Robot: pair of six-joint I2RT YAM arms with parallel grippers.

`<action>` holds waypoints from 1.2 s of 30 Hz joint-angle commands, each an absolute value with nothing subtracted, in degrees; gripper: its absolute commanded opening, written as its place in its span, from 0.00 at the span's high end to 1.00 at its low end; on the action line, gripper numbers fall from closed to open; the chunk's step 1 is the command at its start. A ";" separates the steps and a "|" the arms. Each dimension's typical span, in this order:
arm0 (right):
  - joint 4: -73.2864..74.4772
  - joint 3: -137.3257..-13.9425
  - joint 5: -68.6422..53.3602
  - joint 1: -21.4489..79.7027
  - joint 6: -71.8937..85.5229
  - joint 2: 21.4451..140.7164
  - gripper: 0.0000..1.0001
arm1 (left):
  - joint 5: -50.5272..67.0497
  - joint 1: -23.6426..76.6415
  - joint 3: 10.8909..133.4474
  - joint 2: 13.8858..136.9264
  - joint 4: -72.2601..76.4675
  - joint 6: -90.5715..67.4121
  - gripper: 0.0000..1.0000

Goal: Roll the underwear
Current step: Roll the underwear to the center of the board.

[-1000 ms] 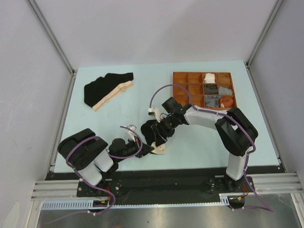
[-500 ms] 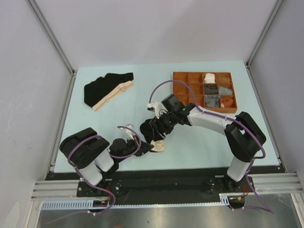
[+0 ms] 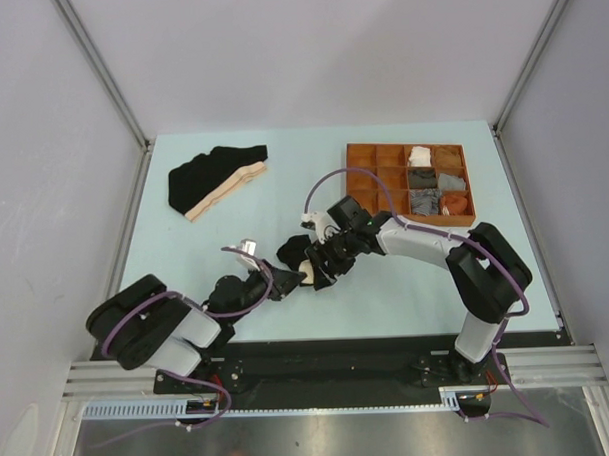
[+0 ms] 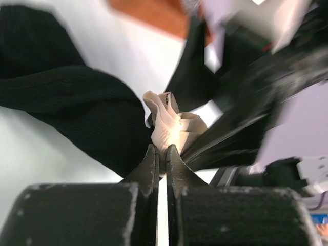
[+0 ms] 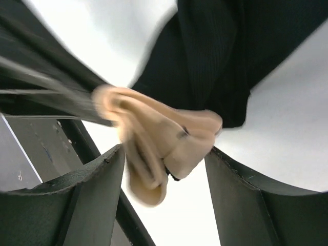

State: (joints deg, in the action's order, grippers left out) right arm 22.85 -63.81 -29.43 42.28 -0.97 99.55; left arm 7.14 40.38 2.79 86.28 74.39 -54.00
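Black ribbed cloth, beige waistband (image 4: 171, 125) — one brief (image 3: 288, 255) bunched mid-desk (image 3: 387, 295), toward the near edge. Left end effector (image 4: 160, 154) pinched tight on the waistband. Right end effector (image 5: 164, 152) straddles the same bunch, jaws apart — gripping or not, cannot tell. Rolling looks barely started. Next calls for spreading it flat, then turning the band over evenly.

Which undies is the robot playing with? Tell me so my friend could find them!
Look at the pale table, toward its front middle. Bunched up between the left fingers and the right fingers is the black brief with a beige waistband. Its twin lies spread out alone at the far left.
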 commanded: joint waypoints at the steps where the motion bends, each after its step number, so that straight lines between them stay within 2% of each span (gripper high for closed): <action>1: 22.42 -62.14 -31.20 41.57 -0.26 99.14 0.32 | 4.22 40.52 -11.60 78.42 75.17 -53.53 1.00; 12: 16.08 -59.77 -32.87 40.17 4.48 100.81 0.33 | 0.09 40.69 -11.08 64.25 52.40 -54.23 1.00; 22: 16.61 -59.50 -32.70 39.90 5.27 99.93 0.33 | 0.17 40.69 -10.90 66.71 49.22 -57.13 1.00; 36: 10.11 -57.39 -31.12 41.66 20.64 103.27 0.34 | -2.81 40.78 -10.63 59.77 35.69 -61.17 1.00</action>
State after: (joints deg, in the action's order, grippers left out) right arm 13.56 -58.15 -31.90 40.64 14.13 101.45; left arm -1.13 40.49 2.79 62.06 39.81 -58.67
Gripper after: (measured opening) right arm 0.664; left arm 0.026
